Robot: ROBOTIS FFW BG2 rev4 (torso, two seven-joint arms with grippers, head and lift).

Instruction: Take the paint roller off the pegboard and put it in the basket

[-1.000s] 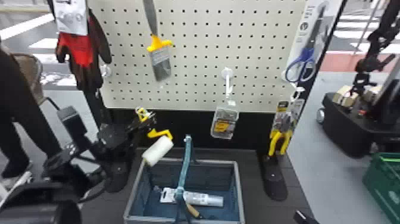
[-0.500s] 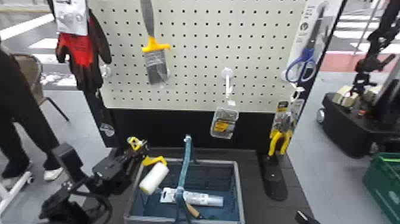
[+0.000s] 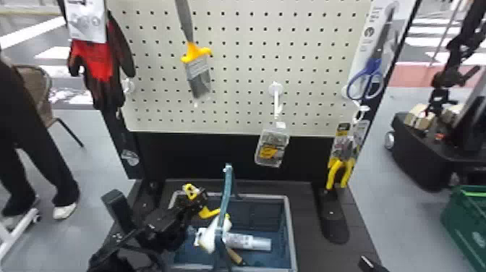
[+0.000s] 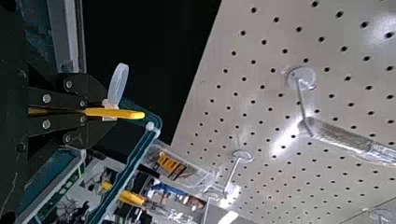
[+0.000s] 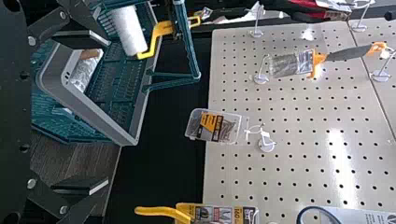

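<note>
R. gripper, nearest, waits to the right of the basket w/ fingers spread and nothing between them, prob. b/c this is a one-arm job; L. gripper, at the basket's left side, is clamped on the yellow handle of the paint roller, leaving the white sleeve free to go in first; that sleeve hangs at a slant over the basket, beside its raised carry handle, though whether it touches anything there can't be told; release looks to be next, after a bit more lowering, w/ care that the frame doesn't snag the carry handle & end up propped on it; inside the basket, a clear pkg. and a wooden handle lie low, so the roller will prob. settle on top; behind the basket stands the pegboard, its paintbrush & clear box hung on hooks for easy lifting.
</note>
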